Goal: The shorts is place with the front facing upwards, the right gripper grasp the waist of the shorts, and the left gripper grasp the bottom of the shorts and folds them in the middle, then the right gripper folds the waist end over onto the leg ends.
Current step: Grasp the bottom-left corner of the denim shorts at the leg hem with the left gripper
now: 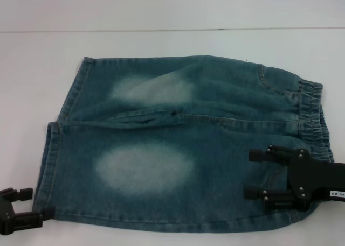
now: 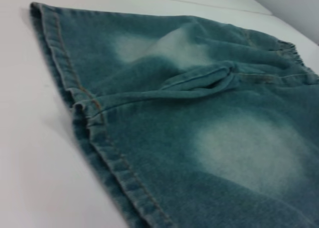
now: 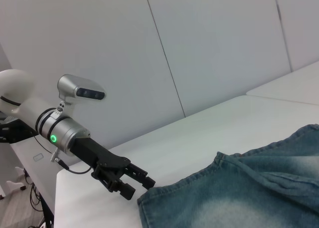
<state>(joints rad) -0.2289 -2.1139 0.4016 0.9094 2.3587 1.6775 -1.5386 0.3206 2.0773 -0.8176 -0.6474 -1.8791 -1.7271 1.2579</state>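
On the white worktop (image 1: 172,20) the shorts (image 1: 178,149) lie flat, soft and limp, best pinched at the gathered waist (image 1: 312,109) and stitched hems (image 1: 51,160); the right gripper (image 1: 259,173) and left gripper (image 1: 27,205) both have spread, empty fingers.

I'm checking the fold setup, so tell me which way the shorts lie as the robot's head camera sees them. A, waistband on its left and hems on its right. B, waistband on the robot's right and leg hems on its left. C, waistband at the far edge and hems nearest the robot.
B: on the shorts, the gathered waist of the shorts is beside the right gripper, while the leg ends lie by the left gripper.
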